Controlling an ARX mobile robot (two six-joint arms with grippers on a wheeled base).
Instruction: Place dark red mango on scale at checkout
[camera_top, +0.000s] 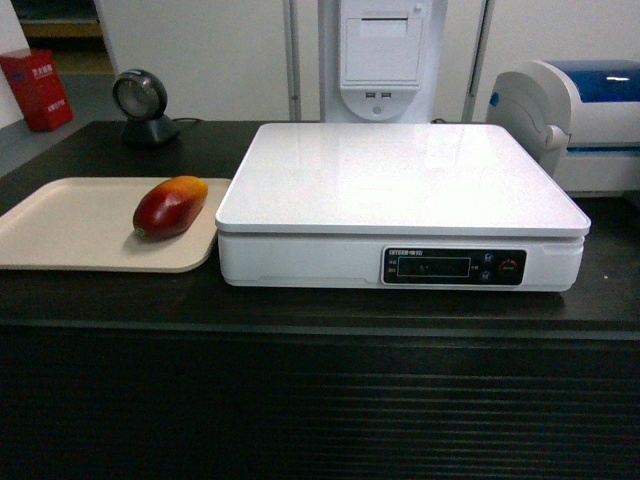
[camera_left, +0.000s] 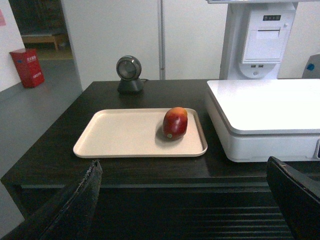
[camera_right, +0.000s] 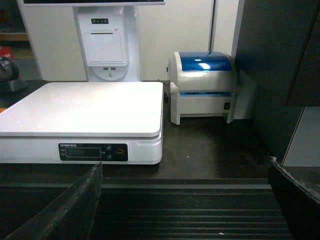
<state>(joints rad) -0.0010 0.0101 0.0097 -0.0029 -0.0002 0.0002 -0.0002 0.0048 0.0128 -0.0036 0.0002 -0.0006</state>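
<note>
Red mango (camera_top: 170, 206) lies on beige tray (camera_top: 60, 230) beside scale (camera_top: 400, 180); both tools spread open, empty, tips cropped.

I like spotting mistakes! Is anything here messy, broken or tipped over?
No, nothing stands out. The dark red mango lies whole on the beige tray, and the scale sits flat and bare on the checkout.
</note>
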